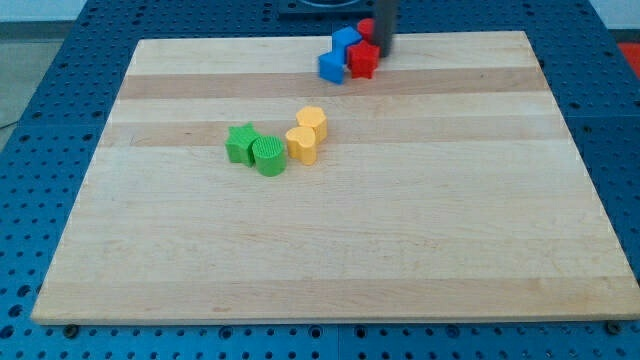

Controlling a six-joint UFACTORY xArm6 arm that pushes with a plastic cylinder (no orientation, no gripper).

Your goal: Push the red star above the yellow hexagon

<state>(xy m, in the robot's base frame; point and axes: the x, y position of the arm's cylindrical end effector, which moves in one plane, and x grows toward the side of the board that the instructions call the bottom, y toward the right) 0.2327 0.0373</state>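
Rod rather than hand: this arm carries no hand, so there is nothing to open, close or grip with, only my tip (pixel 384 48), the lower end of a dark rod coming down near the middle of the surface's top edge.

Camera view, the only one: my tip stands just at the view's right of a tight cluster of blocks close to the top edge of the wooden surface (pixel 420 250). It seems to touch, or nearly touch, the red star (pixel 363 61), though contact cannot be settled. A second red block (pixel 366 27), shape unclear, sits behind the rod, partly hidden. Two blue blocks (pixel 339 55) press against the star's left side. Well apart, toward the surface's centre, lie the yellow hexagon (pixel 312 121) and a yellow heart-like block (pixel 302 145), touching each other. Beside them, toward the left edge, are a green star (pixel 241 143) and a green round block (pixel 269 156).

The star must end up just above the hexagon. The main risk, as I judge it, is crowding: a push toward the left edge would drive the blue blocks along with the star. An off-centre push could spin the star off my tip. Overshooting would knock the hexagon.
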